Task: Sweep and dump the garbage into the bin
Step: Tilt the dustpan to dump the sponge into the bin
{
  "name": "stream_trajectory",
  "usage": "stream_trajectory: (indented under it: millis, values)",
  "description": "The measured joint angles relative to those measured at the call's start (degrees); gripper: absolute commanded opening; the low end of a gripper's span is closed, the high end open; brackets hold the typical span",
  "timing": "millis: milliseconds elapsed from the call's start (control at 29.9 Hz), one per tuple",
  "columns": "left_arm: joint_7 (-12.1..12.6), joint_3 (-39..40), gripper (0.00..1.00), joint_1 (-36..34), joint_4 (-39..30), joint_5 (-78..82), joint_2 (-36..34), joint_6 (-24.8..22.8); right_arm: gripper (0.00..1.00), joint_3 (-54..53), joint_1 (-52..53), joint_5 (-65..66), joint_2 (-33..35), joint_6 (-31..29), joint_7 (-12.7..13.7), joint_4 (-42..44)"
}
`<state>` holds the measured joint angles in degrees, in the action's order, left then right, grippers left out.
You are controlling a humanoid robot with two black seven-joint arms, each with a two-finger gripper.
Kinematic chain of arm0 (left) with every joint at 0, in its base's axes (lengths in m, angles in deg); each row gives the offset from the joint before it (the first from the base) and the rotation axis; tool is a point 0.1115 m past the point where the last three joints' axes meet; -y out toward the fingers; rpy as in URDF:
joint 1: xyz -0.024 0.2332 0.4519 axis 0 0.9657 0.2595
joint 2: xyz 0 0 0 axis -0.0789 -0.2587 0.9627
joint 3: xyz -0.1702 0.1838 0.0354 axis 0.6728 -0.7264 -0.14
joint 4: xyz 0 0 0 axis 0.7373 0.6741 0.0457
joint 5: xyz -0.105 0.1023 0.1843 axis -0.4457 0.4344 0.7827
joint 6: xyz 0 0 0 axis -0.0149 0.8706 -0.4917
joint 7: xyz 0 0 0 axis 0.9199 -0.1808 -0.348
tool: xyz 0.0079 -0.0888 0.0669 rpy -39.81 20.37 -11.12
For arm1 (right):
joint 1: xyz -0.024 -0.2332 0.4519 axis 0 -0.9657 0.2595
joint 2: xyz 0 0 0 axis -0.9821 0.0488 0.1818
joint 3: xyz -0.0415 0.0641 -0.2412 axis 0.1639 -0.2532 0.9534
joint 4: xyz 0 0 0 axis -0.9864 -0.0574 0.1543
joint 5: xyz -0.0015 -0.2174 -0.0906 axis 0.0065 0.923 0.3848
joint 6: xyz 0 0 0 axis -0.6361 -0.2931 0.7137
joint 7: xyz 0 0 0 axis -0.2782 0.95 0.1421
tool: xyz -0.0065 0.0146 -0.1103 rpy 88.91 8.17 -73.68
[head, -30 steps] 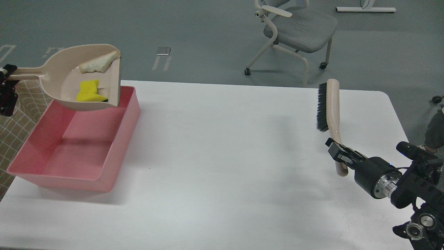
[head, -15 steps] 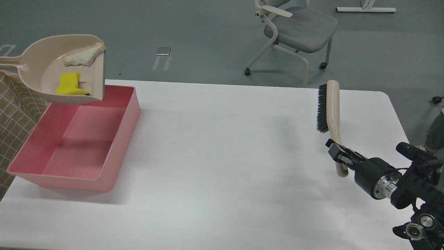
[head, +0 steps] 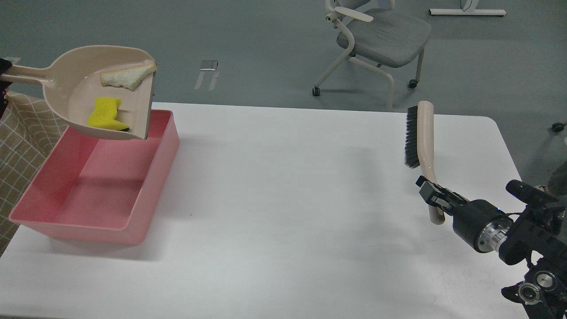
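A beige dustpan (head: 66, 82) hangs in the air over the far end of the pink bin (head: 88, 230), its open lip tilted down to the right. In it lie the white bread slice (head: 126, 75) near the lip's top and the yellow sponge block (head: 105, 116) lower down. The bin's inside looks empty. Only a black bit of my left gripper (head: 3, 66) shows at the left edge, on the dustpan's handle. My right gripper (head: 430, 191) is shut on the beige handle of a black-bristled brush (head: 418, 137) at the table's right side.
The white table (head: 288, 199) carries the bin at its left end. A checked beige cloth (head: 22, 133) hangs at the left edge. A grey wheeled chair (head: 376, 40) stands on the floor behind the table.
The dustpan swung left, then back right, and now sits slightly higher than a second ago. Bread and sponge stayed in it. The right arm and brush have not moved.
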<state>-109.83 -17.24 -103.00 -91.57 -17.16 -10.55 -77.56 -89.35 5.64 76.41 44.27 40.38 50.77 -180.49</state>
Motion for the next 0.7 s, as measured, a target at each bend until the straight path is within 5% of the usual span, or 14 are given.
stream_trajectory:
  millis: [702]
  values:
    - [0.0,1.0,0.12,-1.5,1.1,1.5,1.2,0.0,0.00,0.0,0.8,-0.1,1.9,0.0,0.0,0.6]
